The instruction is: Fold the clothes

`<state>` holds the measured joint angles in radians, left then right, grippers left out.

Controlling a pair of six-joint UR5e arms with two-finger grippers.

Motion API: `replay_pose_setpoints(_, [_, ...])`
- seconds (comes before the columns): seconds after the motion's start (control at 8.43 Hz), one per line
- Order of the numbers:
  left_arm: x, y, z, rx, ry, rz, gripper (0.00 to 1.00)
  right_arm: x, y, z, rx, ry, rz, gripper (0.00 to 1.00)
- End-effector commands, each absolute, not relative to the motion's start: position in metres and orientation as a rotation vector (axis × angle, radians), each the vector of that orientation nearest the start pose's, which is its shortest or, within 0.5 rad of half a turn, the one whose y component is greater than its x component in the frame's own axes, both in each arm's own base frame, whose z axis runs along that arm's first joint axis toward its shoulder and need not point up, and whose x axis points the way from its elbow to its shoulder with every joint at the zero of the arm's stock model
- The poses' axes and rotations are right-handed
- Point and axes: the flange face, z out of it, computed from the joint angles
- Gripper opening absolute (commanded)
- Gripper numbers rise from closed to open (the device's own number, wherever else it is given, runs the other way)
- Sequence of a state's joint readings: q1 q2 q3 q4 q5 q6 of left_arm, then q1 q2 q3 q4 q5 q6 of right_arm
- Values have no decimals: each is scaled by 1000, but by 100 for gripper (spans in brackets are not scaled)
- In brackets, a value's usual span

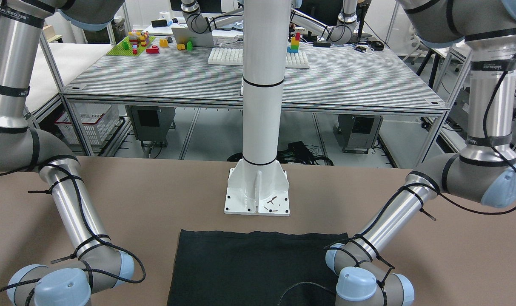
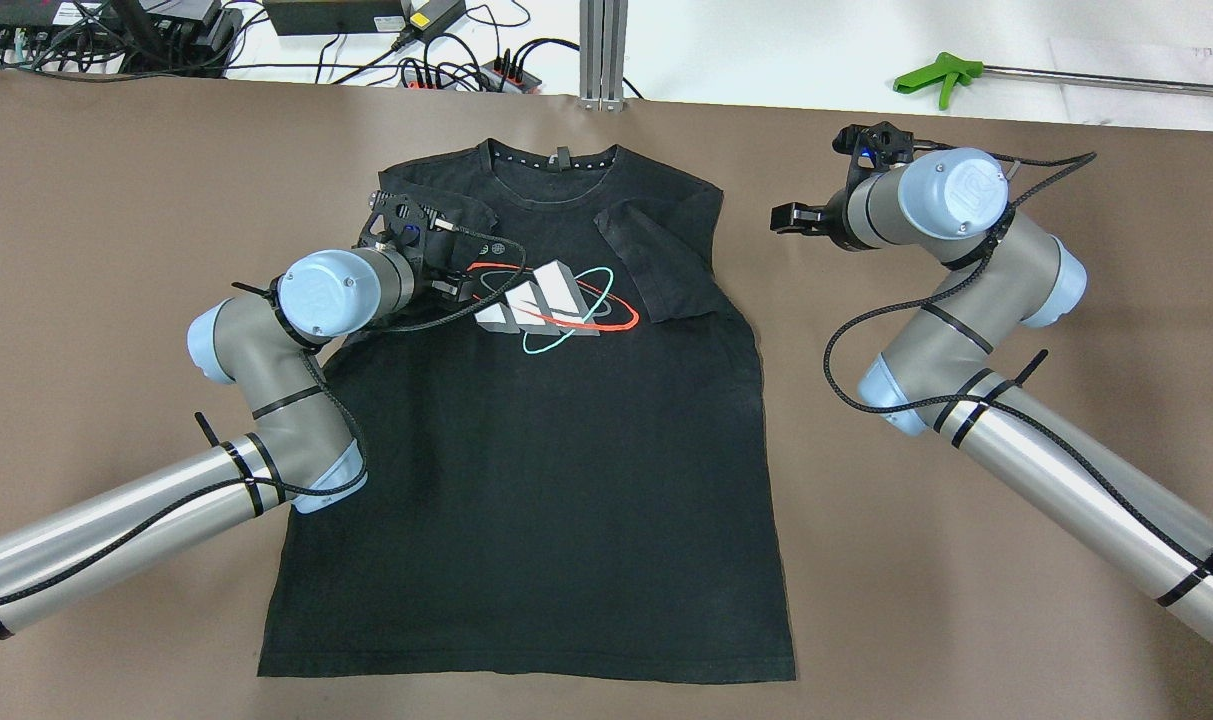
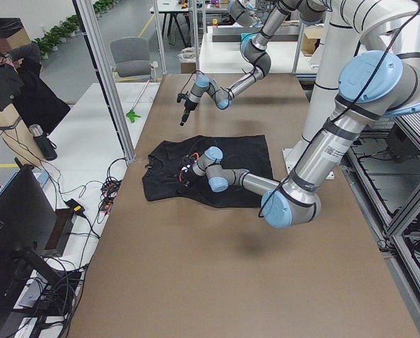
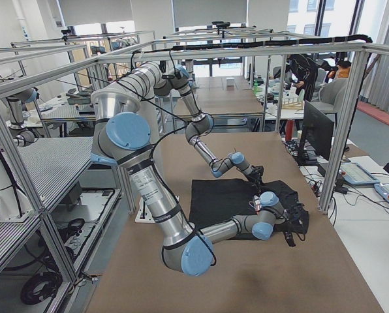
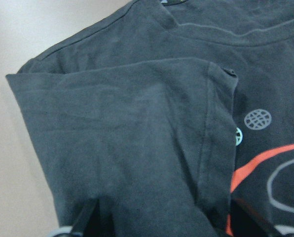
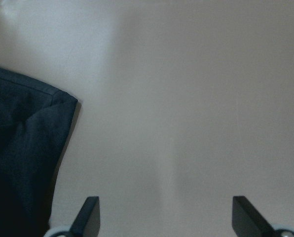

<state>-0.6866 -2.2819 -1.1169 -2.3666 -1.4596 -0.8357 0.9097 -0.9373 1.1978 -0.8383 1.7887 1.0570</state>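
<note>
The clothes are one black T-shirt [image 2: 526,450] with a red, teal and grey chest print, lying flat and face up on the brown table [image 2: 966,600]. Both short sleeves are folded inward onto the chest. My left gripper [image 2: 444,262] hovers low over the folded left sleeve [image 5: 127,138]. It is open, its fingertips [image 5: 85,217] wide apart with only fabric below. My right gripper [image 2: 788,220] is open over bare table, just right of the shirt's shoulder edge [image 6: 23,143], holding nothing. The shirt's hem [image 1: 249,267] lies near the robot's base.
A green-handled tool [image 2: 931,75] and a tangle of cables with a power strip [image 2: 466,70] lie beyond the table's far edge. The white column base [image 1: 258,195] stands behind the hem. A person [image 3: 13,84] stands off the table's far side.
</note>
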Motion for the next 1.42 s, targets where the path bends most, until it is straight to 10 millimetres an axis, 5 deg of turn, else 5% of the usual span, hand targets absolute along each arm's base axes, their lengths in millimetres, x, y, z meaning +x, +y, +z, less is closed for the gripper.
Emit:
replay_pose_setpoints(0.0, [508,-632,317,730,777,-7,94,-381,-672,371,500,-887,251,94])
replay_pose_setpoints(0.36, [445,-664,284,620,852,-1,94,-372,-659,362,511,-917,240,94])
replay_pose_setpoints(0.59, [398,-670,284,504,992,-8,94,-345,-611,350,488,-1011,184,94])
replay_pose_setpoints(0.83, [367,-629,278,398,1130,-80,94,-319,-549,352,332,-1149,142,94])
replay_pose_setpoints(1.07, [331,-568,279,336,1220,-129,94,-315,-498,349,212,-1220,211,94])
replay_pose_setpoints(1.3, [308,-514,310,268,1274,-165,94,-320,-421,361,92,-1304,236,94])
